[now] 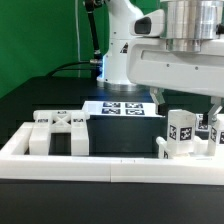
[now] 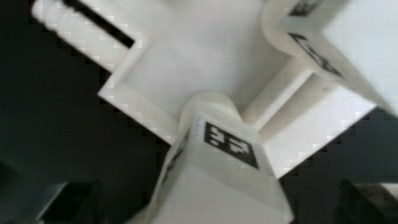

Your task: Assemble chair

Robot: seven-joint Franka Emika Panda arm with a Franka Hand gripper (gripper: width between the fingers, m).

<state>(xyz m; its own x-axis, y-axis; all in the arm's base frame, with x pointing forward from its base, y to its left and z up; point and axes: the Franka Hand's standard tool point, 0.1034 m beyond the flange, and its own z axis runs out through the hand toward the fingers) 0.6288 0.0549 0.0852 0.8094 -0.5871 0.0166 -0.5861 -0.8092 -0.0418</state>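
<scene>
In the wrist view a white chair post (image 2: 222, 165) with a square black tag runs down between my gripper (image 2: 210, 205). The dark fingers (image 2: 365, 200) stand on either side of the post, with a gap to it, so the gripper is open around the post and not gripping it. The post rests against a larger white chair part (image 2: 196, 70), and another tagged piece (image 2: 320, 50) lies beside it. In the exterior view my gripper (image 1: 187, 106) hangs just over the tagged white parts (image 1: 181, 130) at that view's right. A slotted white chair part (image 1: 60, 131) lies at that view's left.
A long white border rail (image 1: 110, 165) runs along the front of the black table. The marker board (image 1: 122, 108) lies flat behind the parts, in front of the arm's white base (image 1: 120, 60). Further tagged pieces (image 1: 214, 131) stand at the exterior view's right edge.
</scene>
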